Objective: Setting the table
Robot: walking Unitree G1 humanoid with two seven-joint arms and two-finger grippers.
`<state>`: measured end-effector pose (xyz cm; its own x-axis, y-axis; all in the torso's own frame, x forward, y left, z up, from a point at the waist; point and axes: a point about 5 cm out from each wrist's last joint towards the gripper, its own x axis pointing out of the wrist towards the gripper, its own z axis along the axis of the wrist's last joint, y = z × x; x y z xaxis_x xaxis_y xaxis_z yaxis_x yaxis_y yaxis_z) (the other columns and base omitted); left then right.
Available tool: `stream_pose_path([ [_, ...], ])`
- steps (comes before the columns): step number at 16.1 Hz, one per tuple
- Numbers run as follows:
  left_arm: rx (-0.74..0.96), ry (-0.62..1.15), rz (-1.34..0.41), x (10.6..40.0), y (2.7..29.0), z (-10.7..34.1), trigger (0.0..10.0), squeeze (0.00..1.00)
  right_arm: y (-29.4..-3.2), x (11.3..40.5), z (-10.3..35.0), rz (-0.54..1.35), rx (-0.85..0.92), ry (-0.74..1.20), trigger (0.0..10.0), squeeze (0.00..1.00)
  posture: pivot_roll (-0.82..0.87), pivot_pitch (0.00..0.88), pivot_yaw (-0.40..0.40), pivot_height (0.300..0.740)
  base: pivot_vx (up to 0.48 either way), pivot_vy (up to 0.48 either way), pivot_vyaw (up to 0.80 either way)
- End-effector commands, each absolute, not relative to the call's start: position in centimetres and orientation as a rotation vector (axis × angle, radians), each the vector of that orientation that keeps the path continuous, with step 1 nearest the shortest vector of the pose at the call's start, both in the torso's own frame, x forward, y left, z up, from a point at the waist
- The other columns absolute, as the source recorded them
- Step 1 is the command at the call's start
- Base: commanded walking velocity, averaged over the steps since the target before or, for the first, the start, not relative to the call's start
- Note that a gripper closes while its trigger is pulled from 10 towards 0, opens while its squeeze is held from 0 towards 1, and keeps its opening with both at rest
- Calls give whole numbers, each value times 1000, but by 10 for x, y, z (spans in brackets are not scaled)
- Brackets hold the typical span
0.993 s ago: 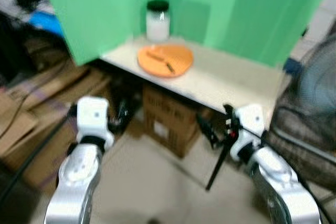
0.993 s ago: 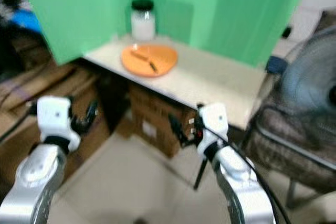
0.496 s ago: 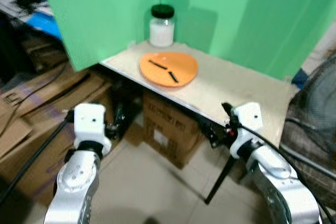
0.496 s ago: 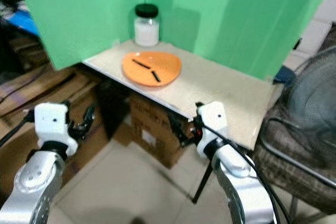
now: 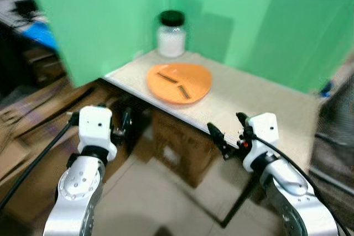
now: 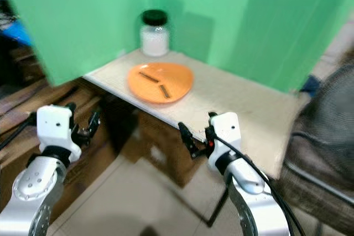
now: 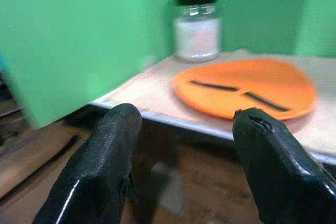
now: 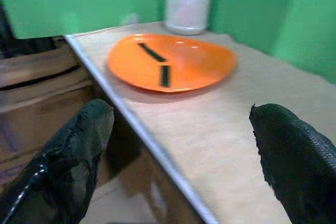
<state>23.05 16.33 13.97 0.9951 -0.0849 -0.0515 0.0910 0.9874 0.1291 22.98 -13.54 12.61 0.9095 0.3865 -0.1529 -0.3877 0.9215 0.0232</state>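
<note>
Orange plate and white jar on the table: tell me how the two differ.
The orange plate is flat, wide and low; the jar is tall, narrow and upright. The orange plate is open, with two dark strips lying on it; the jar is closed by a black lid and holds something white. The orange plate sits near the table's front edge; the jar stands behind it, in the corner of the green screen. Both rest on the table, untouched by either gripper.

Cardboard box (image 5: 180, 142) under table; green backdrop (image 5: 110, 9).
</note>
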Motion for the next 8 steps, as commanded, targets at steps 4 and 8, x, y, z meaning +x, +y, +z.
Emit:
stream_pose_path([
  [4,148,35,-96,232,164,145,10000,0,-136,235,128,409,-16,138,10000,1000,28,10,-7,740,305,0,-591],
  [8,158,25,-93,235,166,149,10000,0,-126,237,126,445,-16,134,10000,1000,48,19,5,740,307,0,0],
])
